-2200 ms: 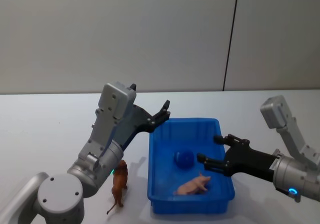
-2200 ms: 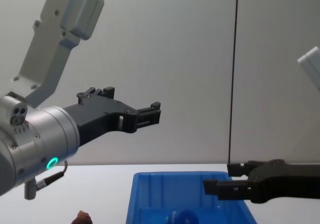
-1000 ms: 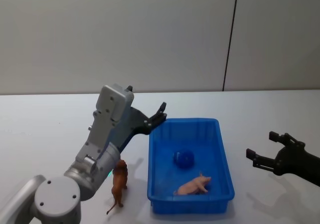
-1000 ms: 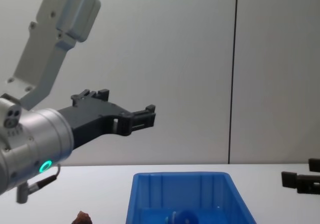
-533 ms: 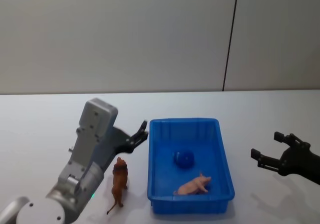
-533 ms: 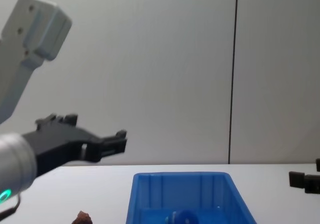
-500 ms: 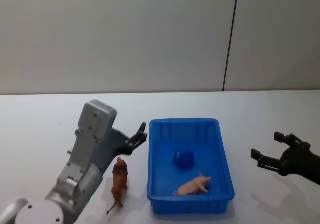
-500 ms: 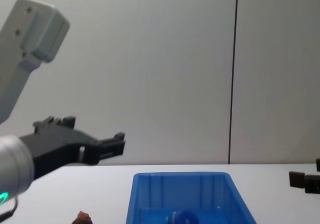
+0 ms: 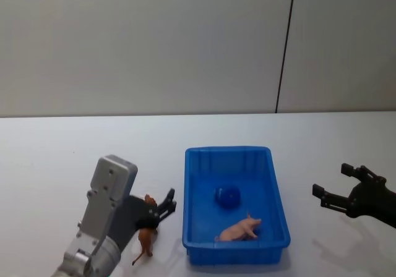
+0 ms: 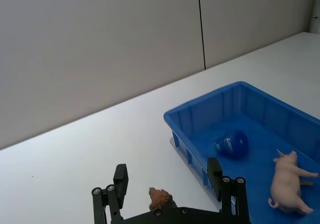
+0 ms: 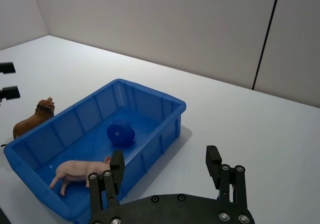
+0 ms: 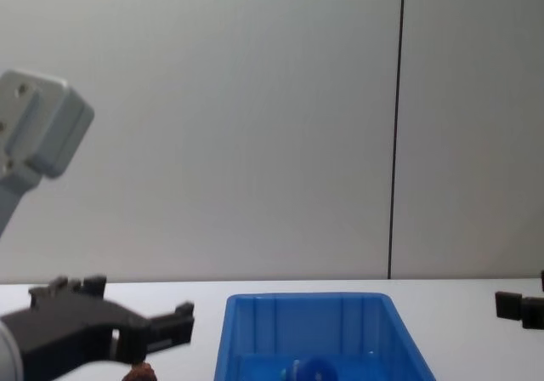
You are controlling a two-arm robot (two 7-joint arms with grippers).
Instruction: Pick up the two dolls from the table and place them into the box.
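Now: left gripper (image 9: 162, 210) sits low at the box's (image 9: 185, 218) 9 o'clock, fingers spread wide above the reddish-brown doll (image 9: 146, 236), not clasping it. That doll stands on the table (image 9: 62, 147) just beside the box wall. Blue round object (image 9: 227, 196) lies inside the box, pink pig (image 9: 240, 229) at its 5 o'clock. Right gripper (image 9: 332, 179) is released, well apart at the box's 3 o'clock.

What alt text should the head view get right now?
The open left gripper is low at the brown doll, which stands on the table left of the box. A blue round object and a pink pig lie in the box; the open right gripper hovers to its right.
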